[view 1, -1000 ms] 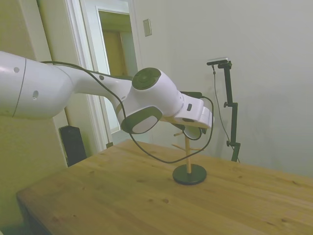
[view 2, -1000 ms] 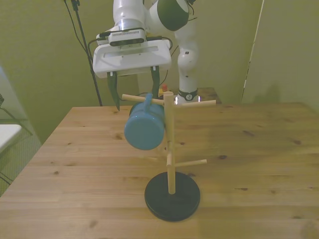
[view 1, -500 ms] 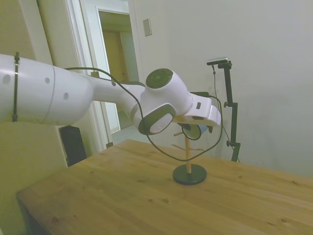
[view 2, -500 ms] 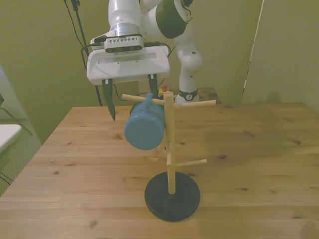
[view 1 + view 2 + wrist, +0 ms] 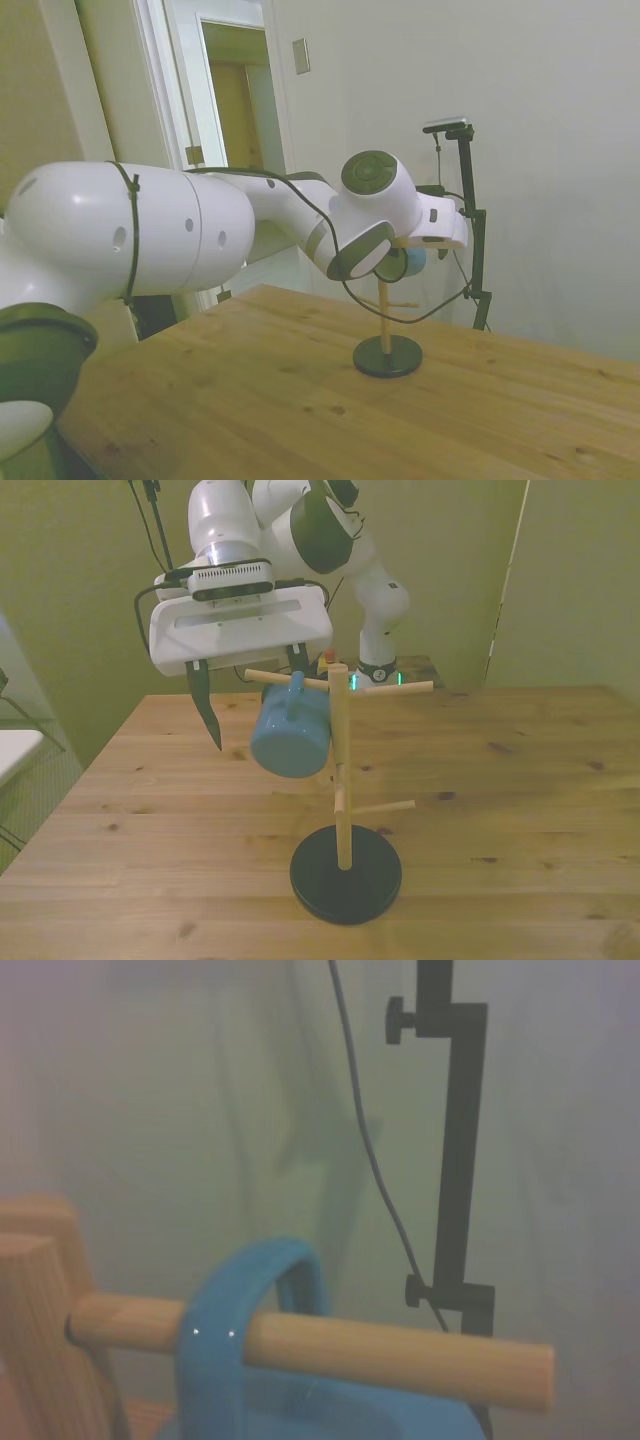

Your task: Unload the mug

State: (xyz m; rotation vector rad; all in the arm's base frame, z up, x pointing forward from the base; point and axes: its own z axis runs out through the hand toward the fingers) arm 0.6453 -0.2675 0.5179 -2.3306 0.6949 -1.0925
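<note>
A white robot arm [image 5: 300,525] reaches over a wooden tabletop [image 5: 520,780] toward a small wooden peg tree [image 5: 340,770]. In the front view, reading from that view's left, the hand [image 5: 255,700] hangs with its two dark fingers [image 5: 207,708] pointing down and spread wide, gripping nothing. One finger stands clear in the air on the front view's left of the mug [image 5: 291,736]; the other is at the mug's upper edge, close by the handle, and whether it touches cannot be told. The light blue mug hangs by its handle from the tree's upper peg [image 5: 285,678], which juts toward the front view's left, and tilts so that its base faces the camera. It sits just below the hand's white body and partly between the fingers, well above the tabletop. Further right stands the tree's upright post, with a second top peg [image 5: 400,688] and a lower peg [image 5: 385,807] pointing to the front view's right, all rising from a round black base [image 5: 346,873] on the tabletop.

In the side view the arm's wrist covers most of the mug [image 5: 412,262], leaving a sliver of blue beside the post.

The wrist view, close and soft, shows the blue handle [image 5: 255,1340] looped over the wooden peg [image 5: 400,1355].
</note>
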